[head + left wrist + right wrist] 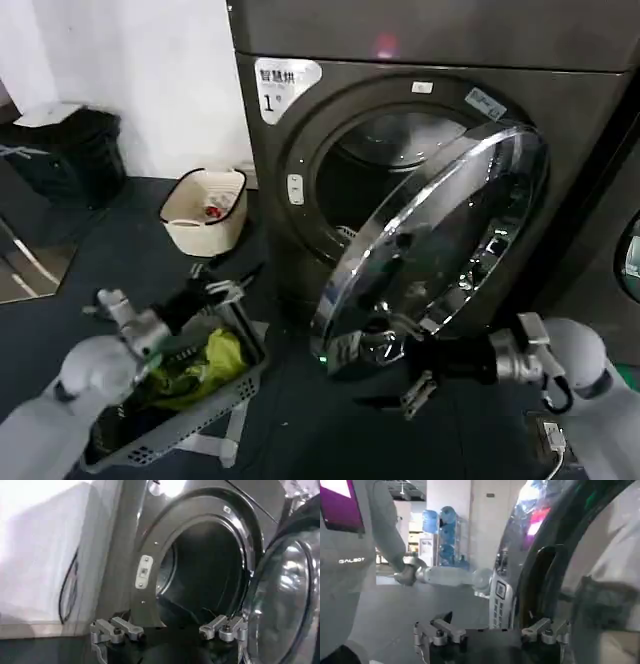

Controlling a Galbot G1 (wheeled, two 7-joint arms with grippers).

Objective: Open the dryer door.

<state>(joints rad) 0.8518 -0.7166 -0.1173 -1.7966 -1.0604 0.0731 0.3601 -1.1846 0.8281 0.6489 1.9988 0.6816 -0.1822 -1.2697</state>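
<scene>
Dryer door (440, 240): swung well out from the dryer (560, 130), hinged on its 3 o'clock side, free edge down at 7 o'clock in the head view. Drum opening (385, 150) is exposed behind it, with the white "1" sticker (283, 85) at 10 o'clock of the opening.

Left to right in the head view:
- Left gripper (118, 305) hangs low at 8 o'clock of the door, well apart from it, above a laundry basket (200, 405) with yellow-green cloth. Left wrist view shows its fingers spread, nothing between them (167, 630).
- A cream bin (203, 210) stands on the floor by the wall.
- Right gripper (415, 385) sits just under the door's lower rim at 6 o'clock. Right wrist view shows its fingers parted (492, 632), door glass close by on one side; contact with the rim cannot be told.

Handling, as a judgement: the door looks rigid and fairly heavy, chrome rim slick, domed glass best left untouched. It should swing freely on the hinge. Best purchase is the free rim edge, far from the hinge, pushed or hooked rather than pinched.
</scene>
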